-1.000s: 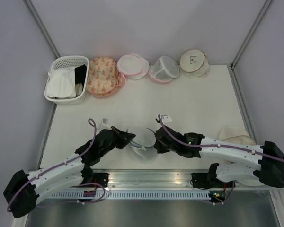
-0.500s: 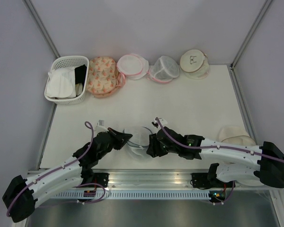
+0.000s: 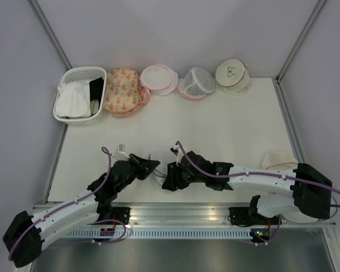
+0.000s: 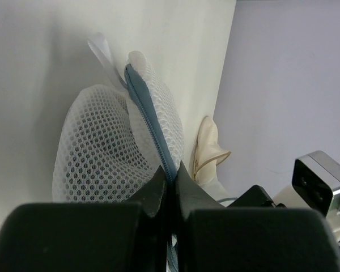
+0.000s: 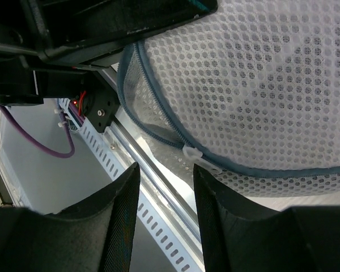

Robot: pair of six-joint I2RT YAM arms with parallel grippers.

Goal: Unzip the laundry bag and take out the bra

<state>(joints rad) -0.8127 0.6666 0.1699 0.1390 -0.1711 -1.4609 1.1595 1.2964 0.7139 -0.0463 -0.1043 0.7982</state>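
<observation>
The laundry bag (image 4: 99,150) is white mesh with a grey-blue zipper rim (image 4: 150,124). My left gripper (image 4: 171,174) is shut on that rim and pinches the zipper tape between its tips. In the top view the left gripper (image 3: 153,166) and right gripper (image 3: 168,181) meet over the bag and cover most of it. My right gripper (image 5: 165,173) is open above the bag (image 5: 260,79). The translucent zipper pull (image 5: 194,153) lies just beyond its fingers, and nothing is between them. The zipper gapes a little at the left. The bra is hidden.
Along the back stand a white basket (image 3: 79,95), a floral pink bag (image 3: 123,90), two pink-trimmed mesh bags (image 3: 158,79) (image 3: 196,83) and a beige round bag (image 3: 233,75). A cream cloth (image 3: 280,161) lies at the right. The metal rail (image 3: 175,212) runs along the near edge.
My right gripper has let go and opened, and its arm has moved left over the bag. The left gripper stays shut on the rim, and the bag has shifted left with it.
</observation>
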